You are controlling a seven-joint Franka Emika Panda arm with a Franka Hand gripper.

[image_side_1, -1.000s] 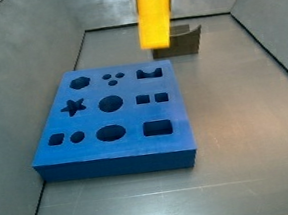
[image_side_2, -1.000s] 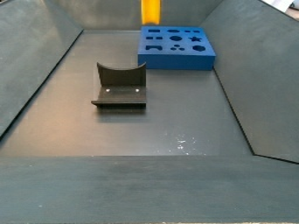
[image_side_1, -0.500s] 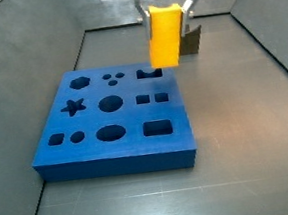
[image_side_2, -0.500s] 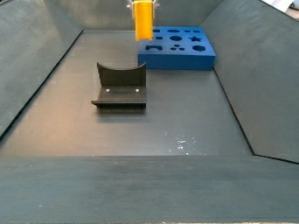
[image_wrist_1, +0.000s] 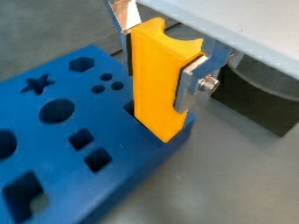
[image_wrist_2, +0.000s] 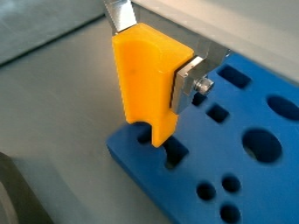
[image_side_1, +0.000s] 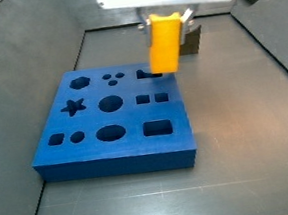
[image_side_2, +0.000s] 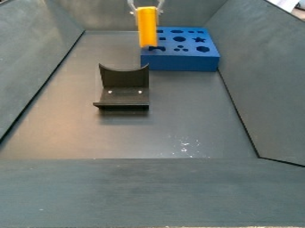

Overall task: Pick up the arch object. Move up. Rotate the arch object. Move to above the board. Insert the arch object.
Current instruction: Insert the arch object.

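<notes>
My gripper (image_wrist_1: 158, 61) is shut on the arch object (image_wrist_1: 158, 83), a tall yellow-orange block held upright between the silver fingers (image_wrist_1: 191, 83). Its lower end sits at the arch-shaped hole at the corner of the blue board (image_wrist_1: 70, 122); in a wrist view (image_wrist_2: 149, 87) the tip is still above that hole. In both side views the block (image_side_1: 163, 42) (image_side_2: 146, 25) hangs over a corner of the board, and the gripper (image_side_1: 164, 18) (image_side_2: 145, 9) is above it.
The board has star, circle, square and hexagon holes. A dark fixture (image_side_2: 120, 86) with a scooped top stands on the grey floor apart from the board; it also shows in a side view (image_side_1: 193, 38) behind the block. Grey sloping walls enclose the floor.
The gripper has come down with the arch object, whose lower end has dropped from well above the board to just above the arch hole at the board's corner.
</notes>
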